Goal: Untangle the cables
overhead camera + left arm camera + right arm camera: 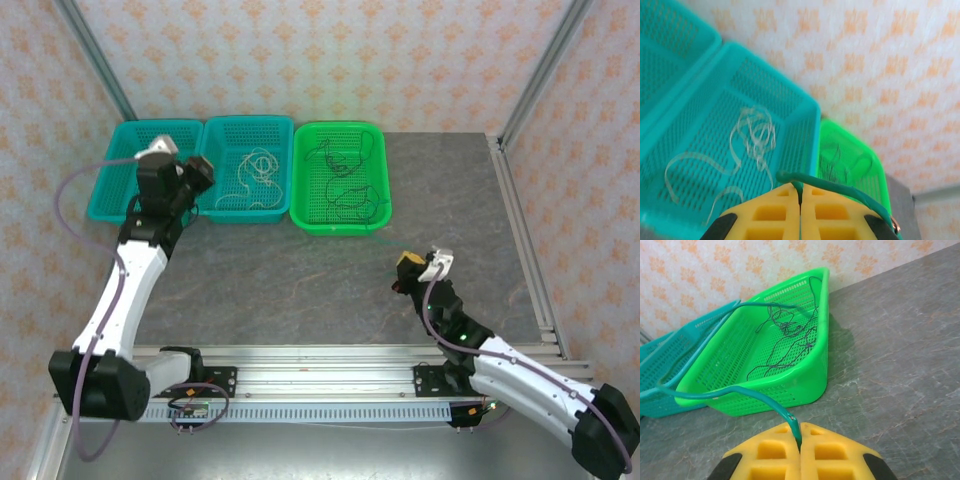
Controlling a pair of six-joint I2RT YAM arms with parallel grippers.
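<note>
The grey bench (300,280) carries three baskets in a row along its far edge. Two are teal, one at the far-left corner (120,160) and one beside it (270,135). The third is green (340,226), at mid-edge.

The left end effector (200,170) hangs at the middle basket's left side. The right end effector (408,265) sits toward the near-right of the bench.

Three cable colours show:
- **Teal:** One teal cable (730,390) is pinched in both fully closed end effectors. It rises from the right fingertips (799,432), sweeps left, then doubles back over the green basket. It crosses the left fingertips (800,192) sideways.
- **White:** One white cable (752,135) lies looped in the middle basket.
- **Black:** Black cable (790,335) lies tangled in the green basket. I cannot tell how many strands there are.
</note>
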